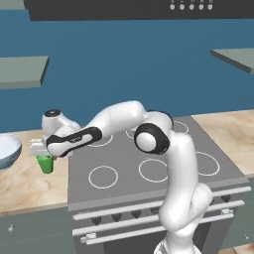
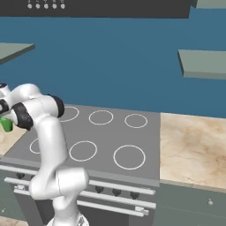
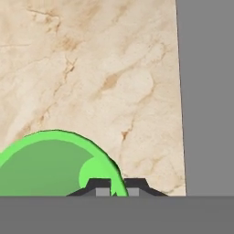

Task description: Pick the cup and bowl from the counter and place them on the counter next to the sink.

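Hand view: jaws pinch the cup (image 3: 50, 164) rim, bare counter (image 3: 91, 68) ahead, stovetop (image 3: 205, 91) edge alongside.

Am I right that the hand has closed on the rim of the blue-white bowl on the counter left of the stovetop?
Not the bowl: the hand pinches the green cup's rim, per the hand view. The bowl sits untouched beside it on the counter, left of the stovetop.

A flat grey stovetop (image 1: 149, 163) with six white ring burners sits above a row of dark knobs (image 1: 116, 217). Behind it rises a blue wall (image 2: 114, 62) carrying grey-green shelves (image 2: 203, 64).
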Motion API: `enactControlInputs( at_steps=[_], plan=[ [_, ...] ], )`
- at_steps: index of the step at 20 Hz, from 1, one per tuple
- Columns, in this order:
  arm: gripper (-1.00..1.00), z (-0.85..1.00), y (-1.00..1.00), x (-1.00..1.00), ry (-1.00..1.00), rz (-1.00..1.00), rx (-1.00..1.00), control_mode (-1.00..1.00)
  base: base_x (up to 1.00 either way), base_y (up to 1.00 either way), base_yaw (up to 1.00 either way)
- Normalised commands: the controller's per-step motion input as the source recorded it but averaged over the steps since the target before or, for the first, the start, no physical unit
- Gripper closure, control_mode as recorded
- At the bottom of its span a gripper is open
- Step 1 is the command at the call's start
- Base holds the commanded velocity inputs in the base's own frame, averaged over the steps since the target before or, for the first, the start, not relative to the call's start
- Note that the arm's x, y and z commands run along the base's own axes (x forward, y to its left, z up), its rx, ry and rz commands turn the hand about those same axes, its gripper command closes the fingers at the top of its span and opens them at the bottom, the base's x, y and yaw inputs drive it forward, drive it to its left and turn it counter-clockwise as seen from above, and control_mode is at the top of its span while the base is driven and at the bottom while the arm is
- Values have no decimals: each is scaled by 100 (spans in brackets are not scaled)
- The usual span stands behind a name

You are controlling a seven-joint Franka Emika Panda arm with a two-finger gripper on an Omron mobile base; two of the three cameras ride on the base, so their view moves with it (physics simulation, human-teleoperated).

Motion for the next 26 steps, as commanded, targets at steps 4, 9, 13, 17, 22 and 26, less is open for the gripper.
enactControlInputs(
  at_steps=[4,9,13,17,22,26],
  plan=[
    [100,46,-88,-11,0,3,6,-100,0,0,0],
    [100,31,-99,-6,0,4,5,-100,0,0,0],
    [100,26,-100,-13,0,5,7,-100,0,0,0],
    [100,30,-100,-14,0,6,5,-100,0,0,0],
    [100,33,-90,-18,0,10,1,-100,0,0,0],
    [100,31,-73,-32,-4,16,0,-100,0,0,0]
  ],
)
